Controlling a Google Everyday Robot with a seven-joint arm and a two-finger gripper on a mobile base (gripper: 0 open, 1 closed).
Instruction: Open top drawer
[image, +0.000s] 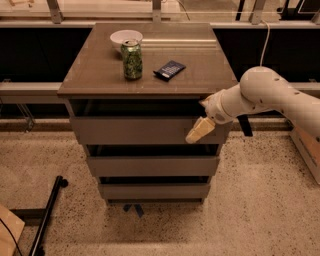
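Note:
The top drawer (135, 131) is the widest grey-taupe front, just under the brown cabinet top (100, 75), with a dark gap above it. It stands out a little further than the two fronts below. My gripper (200, 131) is at the drawer's right end, its cream fingers (199, 132) pointing down-left over the front panel's upper right corner. The white arm (260, 95) reaches in from the right.
On the cabinet top stand a green can (132, 60), a white bowl (126, 38) and a dark blue packet (169, 70). Two lower drawer fronts (152, 166) sit beneath. A black bar (47, 215) lies on the speckled floor at the left.

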